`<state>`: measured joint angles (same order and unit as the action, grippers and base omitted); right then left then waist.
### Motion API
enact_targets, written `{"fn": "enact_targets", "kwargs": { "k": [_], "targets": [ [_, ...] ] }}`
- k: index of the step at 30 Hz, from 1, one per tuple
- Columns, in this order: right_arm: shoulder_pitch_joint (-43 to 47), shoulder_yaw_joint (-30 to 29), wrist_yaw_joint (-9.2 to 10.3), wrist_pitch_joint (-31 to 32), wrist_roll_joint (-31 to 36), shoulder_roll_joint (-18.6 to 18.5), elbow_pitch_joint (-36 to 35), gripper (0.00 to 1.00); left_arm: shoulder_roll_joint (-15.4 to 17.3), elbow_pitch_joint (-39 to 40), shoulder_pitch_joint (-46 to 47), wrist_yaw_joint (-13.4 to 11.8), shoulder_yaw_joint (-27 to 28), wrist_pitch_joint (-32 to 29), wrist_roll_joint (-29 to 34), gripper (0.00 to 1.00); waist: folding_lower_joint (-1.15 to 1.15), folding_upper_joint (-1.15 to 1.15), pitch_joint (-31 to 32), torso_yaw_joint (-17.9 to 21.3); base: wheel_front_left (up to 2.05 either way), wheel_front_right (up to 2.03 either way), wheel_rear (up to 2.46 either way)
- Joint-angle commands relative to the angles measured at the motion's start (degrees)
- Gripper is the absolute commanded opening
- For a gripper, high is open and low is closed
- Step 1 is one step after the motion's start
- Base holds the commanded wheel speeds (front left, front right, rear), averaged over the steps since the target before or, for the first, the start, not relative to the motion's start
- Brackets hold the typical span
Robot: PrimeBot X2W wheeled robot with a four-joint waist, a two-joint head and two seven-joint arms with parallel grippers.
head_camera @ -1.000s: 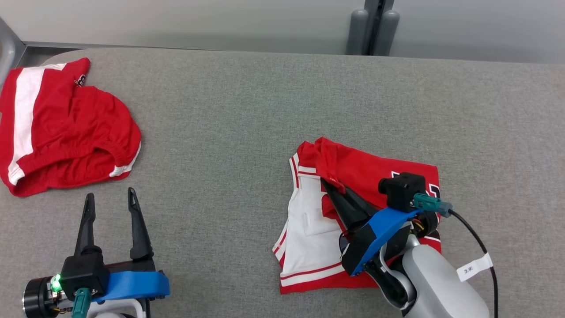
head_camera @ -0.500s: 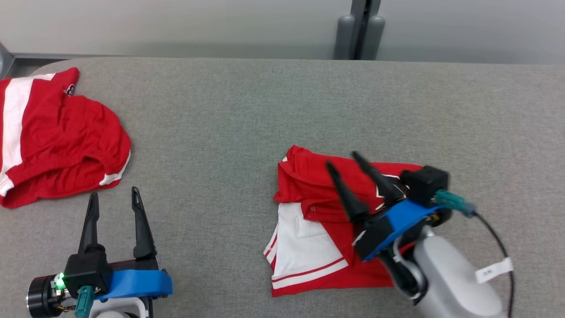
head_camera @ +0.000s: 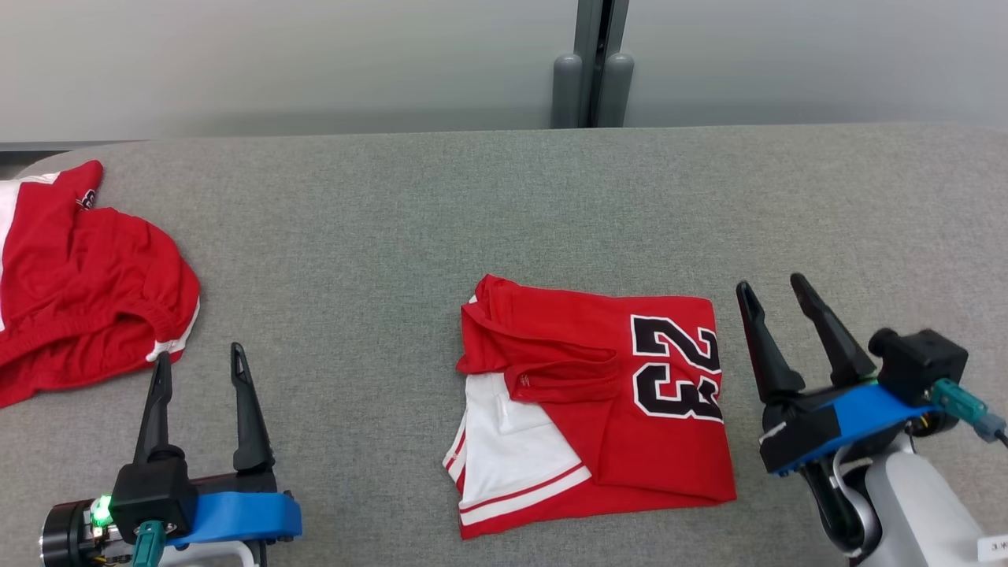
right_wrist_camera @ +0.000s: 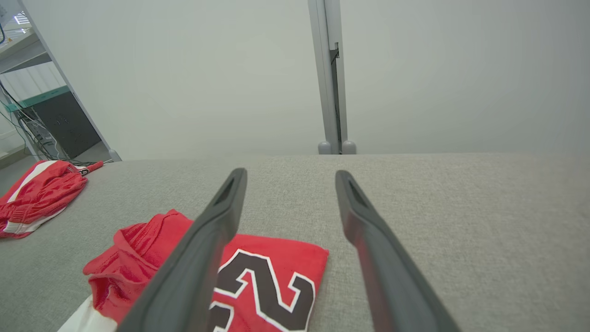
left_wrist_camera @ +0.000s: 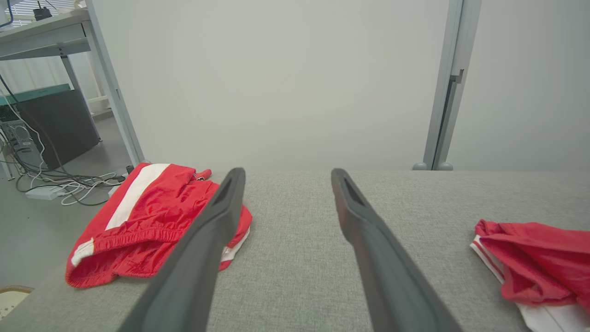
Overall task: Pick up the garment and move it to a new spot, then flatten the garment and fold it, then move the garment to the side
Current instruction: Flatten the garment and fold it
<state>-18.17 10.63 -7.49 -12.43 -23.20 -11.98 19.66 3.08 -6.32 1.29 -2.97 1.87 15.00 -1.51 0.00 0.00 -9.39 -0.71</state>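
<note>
Grey fabric tabletop (head_camera: 394,228), plain wall (head_camera: 315,63) behind. Folded red 23 jersey (head_camera: 614,409) lying mid-table near the front edge, untouched. Left gripper (head_camera: 199,353) and right gripper (head_camera: 772,285) spread wide, empty. Probably light, floppy, a bit slick; best pinched through all layers at one edge.

The red-and-white fabric jersey with a black 23 (head_camera: 598,402) lies folded into a rough rectangle, flat at lower centre of the head view. The number is toward its right edge, and a rumpled red flap overlaps its white left part.
</note>
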Motion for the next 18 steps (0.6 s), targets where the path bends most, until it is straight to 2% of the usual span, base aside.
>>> {"fn": "enact_targets", "kwargs": {
  "k": [1, 10, 18],
  "targets": [
    [1.4, -0.4, 0.00, -0.1, 0.5, 0.0, -0.4, 1.00, 0.2, 0.3, -0.5, 0.3, 0.3, 0.3, 0.2, 1.00, 0.00, 0.00, 0.1, 0.1, 0.00, 0.00, 0.00],
    [5.6, -1.4, 0.00, 0.9, 1.2, 1.8, -1.6, 1.00, 0.4, 0.0, -0.9, 0.4, 0.5, 0.3, 0.5, 1.00, 0.00, 0.00, 0.9, 0.1, 0.00, 0.00, 0.00],
    [4.5, 5.9, 0.00, 3.1, 1.2, 2.3, -1.7, 1.00, 0.4, -0.3, -0.6, 0.7, 0.2, 0.2, 0.6, 1.00, 0.00, 0.00, 1.1, -0.9, 0.00, 0.00, 0.00]
  ]
}}
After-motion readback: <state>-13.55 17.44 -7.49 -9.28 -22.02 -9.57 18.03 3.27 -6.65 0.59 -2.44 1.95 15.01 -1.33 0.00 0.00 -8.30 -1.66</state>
